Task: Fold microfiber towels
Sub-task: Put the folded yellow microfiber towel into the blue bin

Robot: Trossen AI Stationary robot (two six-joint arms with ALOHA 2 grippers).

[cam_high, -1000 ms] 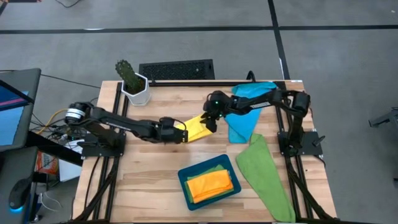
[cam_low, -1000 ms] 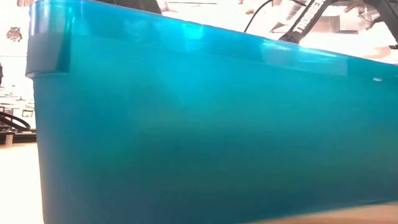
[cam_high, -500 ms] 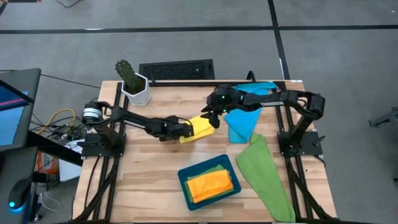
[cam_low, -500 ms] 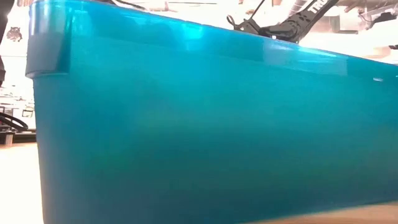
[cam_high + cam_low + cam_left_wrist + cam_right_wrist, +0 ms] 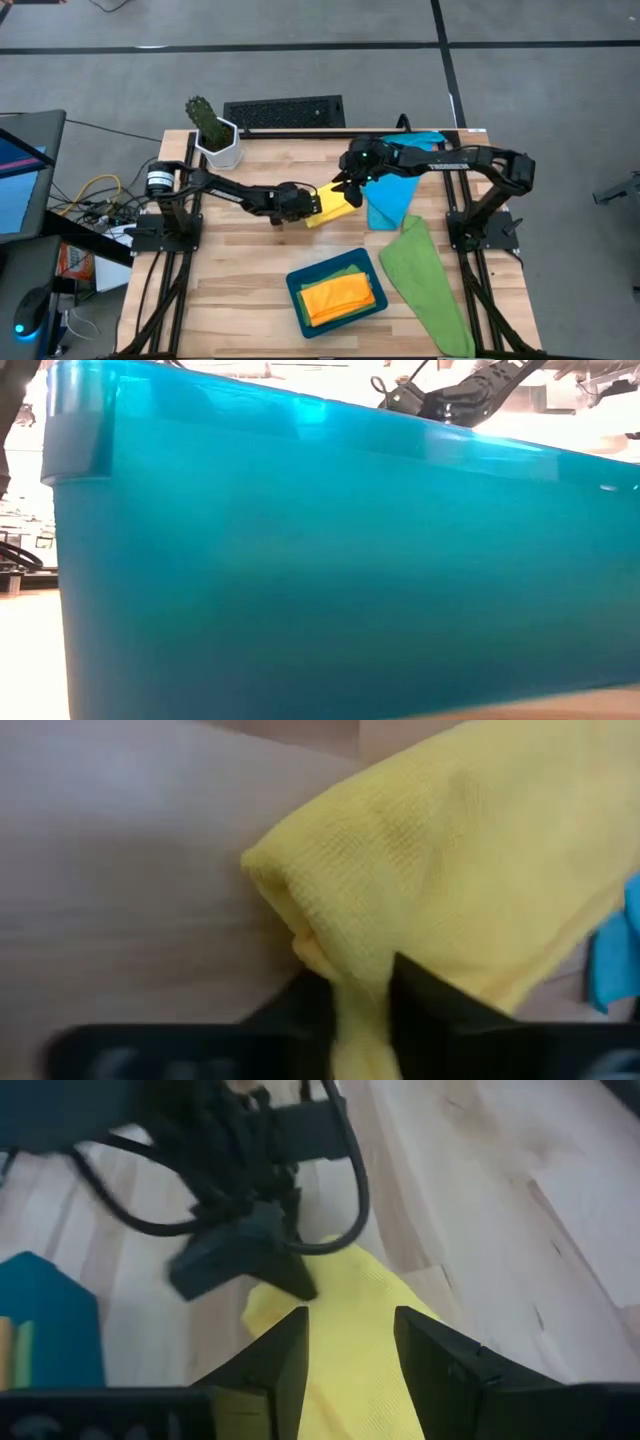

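The yellow towel (image 5: 333, 204) lies bunched at the table's middle, between my two grippers. My left gripper (image 5: 312, 203) is at its left end and shut on it (image 5: 355, 1010). My right gripper (image 5: 350, 192) is over its right end, with yellow cloth seen below through the gap between its fingers (image 5: 350, 1350). A blue towel (image 5: 393, 197) lies on the table at the right rear. In front of it a green towel (image 5: 427, 280) runs to the near edge. An orange towel (image 5: 340, 296) rests folded on a green one inside the teal tray (image 5: 296, 300). My left gripper pinches a bunched fold at the yellow towel's left end (image 5: 350, 975) between its two fingers, coming slanting down from the table's left. The rest of the cloth spreads away beyond the fingertips. My right gripper hovers part open above the towel's right end (image 5: 350, 1315), slanting down from the right; the cloth lies below both fingers.
A potted cactus (image 5: 214, 133) stands at the far left corner, with a black grille (image 5: 285, 111) behind the far edge. The tray's teal wall (image 5: 300, 560) blocks nearly all of the low view. Bare wood lies at the near left.
My left gripper has gone down and toward the table's right, reaching the yellow towel's left end, and has shut on it. My right gripper has risen. The towel now sits shorter, more bunched and farther right.
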